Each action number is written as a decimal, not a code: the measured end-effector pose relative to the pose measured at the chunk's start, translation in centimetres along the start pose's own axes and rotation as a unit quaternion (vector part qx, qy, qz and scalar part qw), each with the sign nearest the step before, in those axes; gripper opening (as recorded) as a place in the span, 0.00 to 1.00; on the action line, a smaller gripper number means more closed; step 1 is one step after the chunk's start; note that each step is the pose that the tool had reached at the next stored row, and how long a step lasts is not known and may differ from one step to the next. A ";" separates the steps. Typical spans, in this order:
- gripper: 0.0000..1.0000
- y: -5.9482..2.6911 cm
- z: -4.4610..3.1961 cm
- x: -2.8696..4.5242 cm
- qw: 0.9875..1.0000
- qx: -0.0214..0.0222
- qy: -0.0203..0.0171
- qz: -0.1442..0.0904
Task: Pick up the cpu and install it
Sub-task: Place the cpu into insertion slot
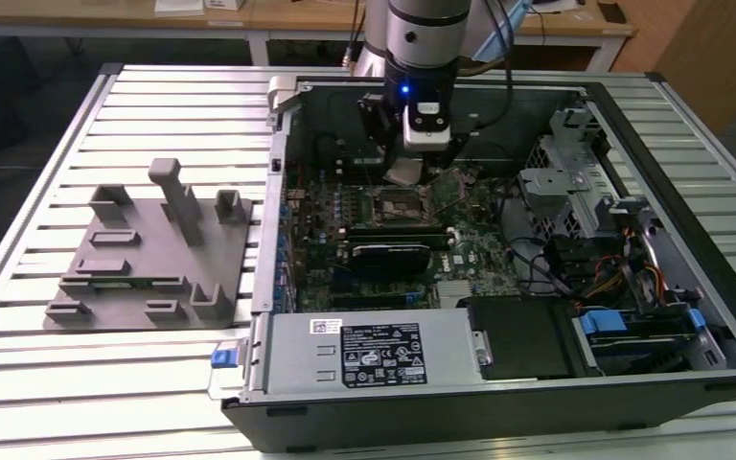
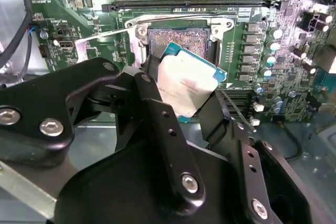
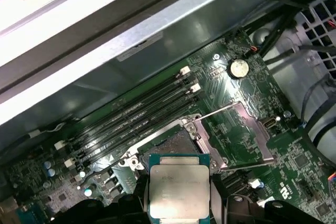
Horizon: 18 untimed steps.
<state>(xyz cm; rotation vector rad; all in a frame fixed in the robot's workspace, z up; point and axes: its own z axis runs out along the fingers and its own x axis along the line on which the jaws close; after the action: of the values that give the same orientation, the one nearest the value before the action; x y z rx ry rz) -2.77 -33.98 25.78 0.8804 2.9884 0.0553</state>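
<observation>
Chip's in the jaws and hanging right over the open socket

Big to small: the ribbed grey metal desk (image 1: 35, 383) carries the open black tower PC case (image 1: 496, 412). Inside it lies the green motherboard (image 1: 471, 230), with the dark square CPU socket (image 2: 181, 40) as the landmark. The socket's metal frame is flipped open, so its pins are bare. The cpu (image 2: 186, 85), a flat square chip with a silver-grey top and a blue-green rim, sits just above the socket, not seated. In the second wrist view it overlaps the socket's near edge. It looks tilted rather than flat to the socket, one edge dipping toward it. The black gripper (image 2: 181, 95) has its jaws pinching the chip by two opposite sides, and the socket lies straight beyond the chip from the jaws.
</observation>
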 end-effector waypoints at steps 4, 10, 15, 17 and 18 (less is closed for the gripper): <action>0.54 0.01 0.00 -0.02 1.000 0.000 -0.001 0.016; 0.54 0.01 0.01 -0.02 0.999 0.001 -0.002 0.050; 0.54 0.01 0.01 -0.02 0.997 0.002 -0.004 0.080; 0.54 0.01 0.02 -0.02 0.996 0.003 -0.005 0.091; 0.54 0.01 0.01 -0.02 0.995 0.003 -0.005 0.097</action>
<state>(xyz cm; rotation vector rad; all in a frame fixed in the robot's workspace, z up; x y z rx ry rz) -2.75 -33.98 25.76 1.1649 2.8847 0.0453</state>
